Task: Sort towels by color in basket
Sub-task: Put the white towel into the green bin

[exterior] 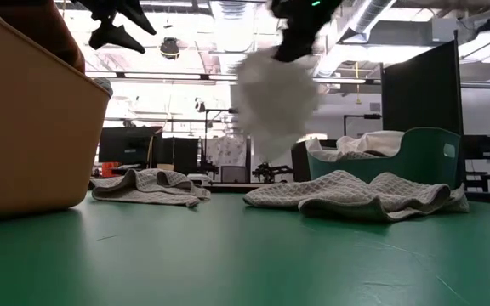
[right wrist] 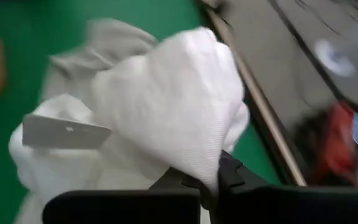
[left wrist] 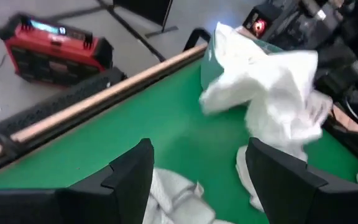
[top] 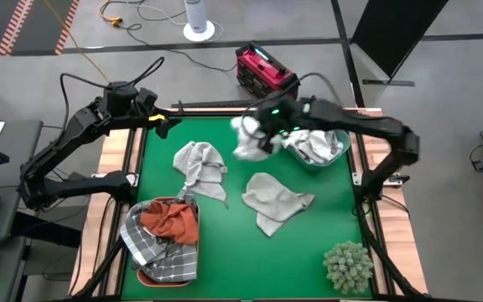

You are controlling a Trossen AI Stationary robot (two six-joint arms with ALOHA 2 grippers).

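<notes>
My right gripper point(top: 268, 127) is shut on a white towel point(top: 248, 141), held in the air just left of the teal basket point(top: 339, 158) at the far right. That basket holds more white cloth point(top: 313, 148). In the low view the white towel point(exterior: 275, 93) hangs under the right gripper point(exterior: 299, 36). Two grey towels point(top: 199, 164) point(top: 275, 201) lie flat on the green mat. An orange basket point(top: 145, 275) at the near left holds a rust-orange towel point(top: 173, 221) and a grey checked towel point(top: 162, 252). My left gripper point(left wrist: 197, 177) stands open and empty above the far left corner. My right gripper pinches a bunched fold of the white towel point(right wrist: 194, 163) between its two fingers. The fingers slant downward, coming from the table's right side. The towel hangs slack below them, lifted clear of the mat, with a grey tag point(right wrist: 64, 132) showing on it.
A spiky pale-green plant ball point(top: 349, 265) sits at the near right corner. Wooden rails point(top: 132, 155) edge the mat. A red box point(top: 262, 71) lies on the floor beyond the far edge. Bare mat point(top: 250, 268) lies along the near middle.
</notes>
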